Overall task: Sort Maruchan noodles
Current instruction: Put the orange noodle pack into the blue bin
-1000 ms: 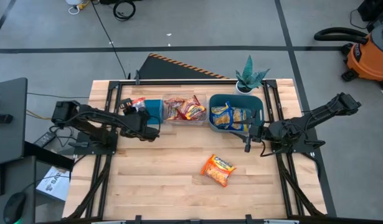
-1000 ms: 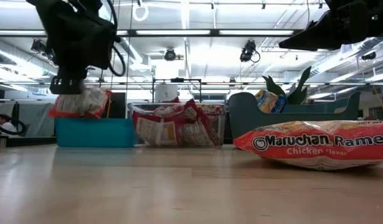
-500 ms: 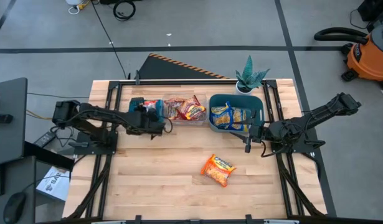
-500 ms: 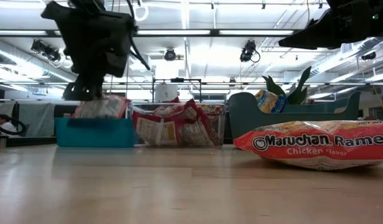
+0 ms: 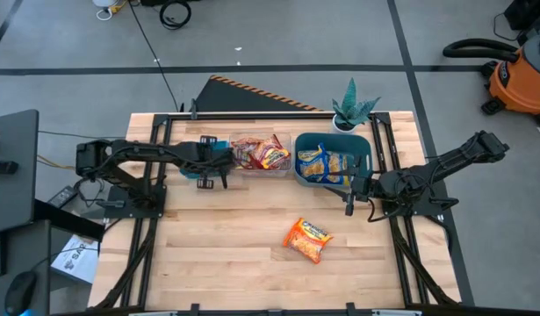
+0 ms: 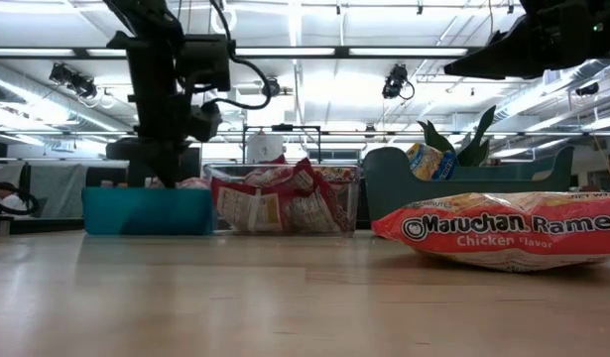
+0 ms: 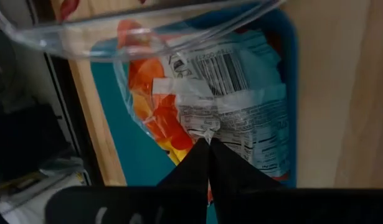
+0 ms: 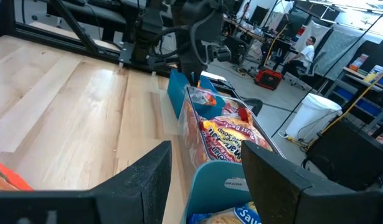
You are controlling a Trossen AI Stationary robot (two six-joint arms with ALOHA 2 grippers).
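Silvery-white packet (image 7: 241,112) pinched by left claw (image 7: 209,144) inside teal bin (image 7: 132,152); right claw (image 8: 207,174) released, idle.

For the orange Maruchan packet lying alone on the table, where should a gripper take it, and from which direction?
The orange packet lies flat and skewed on the bare wood, nothing touching it. Probably best to come straight down and pinch across its narrower width near the middle, fingers turned to match its slant. The right gripper, open beside the dark teal bin, is nearer.

Two matte-black jointed arms of slim tubular links and blocky joint housings. Left end effector (image 7: 209,163): two dark tapered fingers. Right end effector (image 8: 207,177): broad dark fingers. A black cable loops off the left arm.
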